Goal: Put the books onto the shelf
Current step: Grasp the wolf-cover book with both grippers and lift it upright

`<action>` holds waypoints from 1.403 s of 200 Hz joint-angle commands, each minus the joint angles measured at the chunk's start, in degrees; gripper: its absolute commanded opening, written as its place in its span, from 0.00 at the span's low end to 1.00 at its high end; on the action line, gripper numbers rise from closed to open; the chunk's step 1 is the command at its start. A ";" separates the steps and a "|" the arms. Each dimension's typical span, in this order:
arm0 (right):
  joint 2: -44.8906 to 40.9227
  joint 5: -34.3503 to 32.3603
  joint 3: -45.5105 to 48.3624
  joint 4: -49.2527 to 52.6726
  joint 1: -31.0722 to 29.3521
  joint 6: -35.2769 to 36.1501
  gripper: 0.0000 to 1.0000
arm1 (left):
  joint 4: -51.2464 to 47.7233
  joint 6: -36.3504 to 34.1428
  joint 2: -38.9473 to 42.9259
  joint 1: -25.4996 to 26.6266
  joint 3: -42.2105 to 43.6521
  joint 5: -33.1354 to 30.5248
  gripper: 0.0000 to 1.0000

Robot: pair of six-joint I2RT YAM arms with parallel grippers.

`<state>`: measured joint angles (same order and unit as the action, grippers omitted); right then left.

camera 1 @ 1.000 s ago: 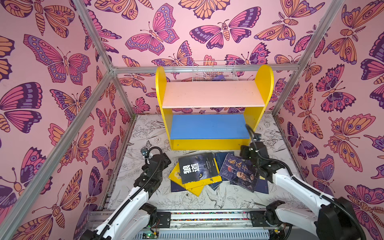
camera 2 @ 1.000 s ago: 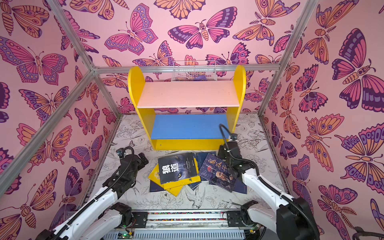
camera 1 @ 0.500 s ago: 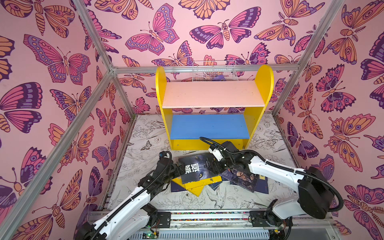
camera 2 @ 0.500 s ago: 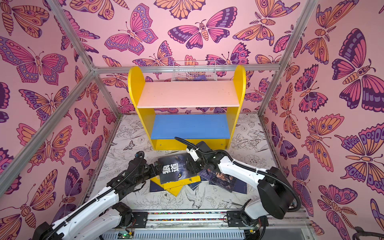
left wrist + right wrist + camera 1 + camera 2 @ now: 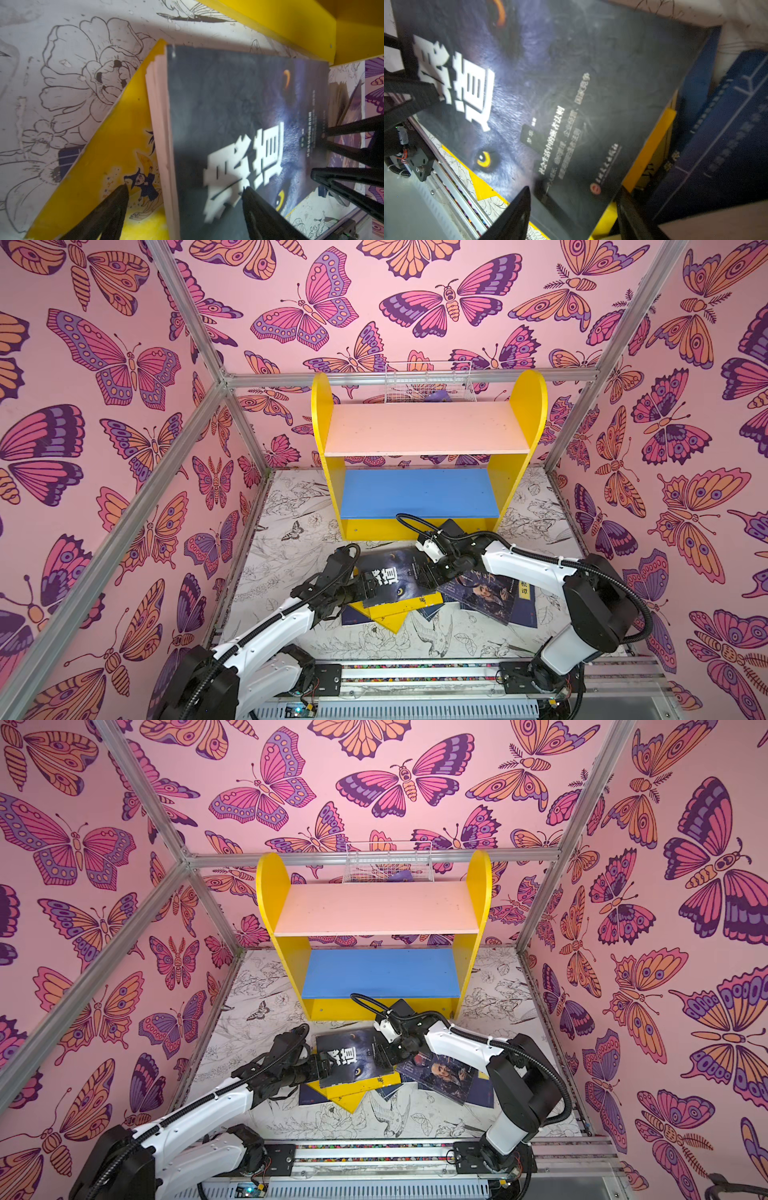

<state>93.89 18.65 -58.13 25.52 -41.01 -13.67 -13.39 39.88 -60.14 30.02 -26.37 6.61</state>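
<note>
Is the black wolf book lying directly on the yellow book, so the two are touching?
Touching. The left wrist view shows the wolf book lying flat on the yellow book, its page edge on the yellow cover with no gap.

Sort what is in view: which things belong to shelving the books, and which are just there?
Part of the job:
- black wolf-eyed book, between both grippers
- yellow books under it
- portrait-cover book
- navy books
- shelf, both boards bare
- left gripper
- right gripper

Just there:
- white wire basket behind the shelf
- flower-print table mat
</note>
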 commanded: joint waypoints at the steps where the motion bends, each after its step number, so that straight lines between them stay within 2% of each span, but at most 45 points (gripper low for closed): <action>1: 1.22 2.94 -0.59 3.09 0.69 -0.13 0.66 | -0.45 -1.72 0.01 0.13 -0.52 1.47 0.85; 25: 1.56 4.30 -0.54 2.34 1.50 -0.41 0.66 | -0.41 -1.82 0.67 0.13 -0.27 1.74 0.82; 53: 3.35 9.15 -2.66 1.27 1.30 0.31 0.64 | -0.32 -1.91 1.07 0.13 -0.11 2.09 0.80; 88: 3.86 13.70 -5.54 -1.18 1.25 -0.67 0.61 | -0.33 -1.56 1.39 0.13 -0.17 1.65 0.69; 112: 2.85 16.52 -6.43 -3.78 1.20 -2.33 0.60 | -0.40 -0.98 3.29 0.13 -0.14 0.75 0.55; 142: 1.70 17.84 -6.62 -5.43 1.25 -3.49 0.60 | -0.49 1.03 6.83 0.13 -0.23 -0.87 0.25; 161: 0.96 17.87 -6.55 -5.81 1.29 -3.72 0.60 | -0.42 1.93 8.62 0.13 -0.73 -0.66 0.10; 179: 0.62 17.86 -6.24 -6.94 1.24 -4.32 0.60 | -0.27 2.60 9.67 0.13 -1.38 -0.07 0.00; 202: 0.60 20.31 -6.47 -8.13 1.21 -4.99 0.60 | 0.05 3.26 10.82 0.13 -1.76 0.16 0.00; 235: -0.14 20.12 -6.38 -9.09 1.24 -5.44 0.61 | 2.03 4.57 14.02 0.13 -0.98 -0.04 0.00; 280: -2.39 19.45 -2.94 -12.51 4.34 -8.51 0.66 | 7.43 9.97 24.99 0.04 2.73 -2.98 0.00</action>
<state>94.98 29.89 -62.08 19.97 -37.36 -20.10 -16.21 45.25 -40.58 29.45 -25.30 2.98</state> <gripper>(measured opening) 0.644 0.116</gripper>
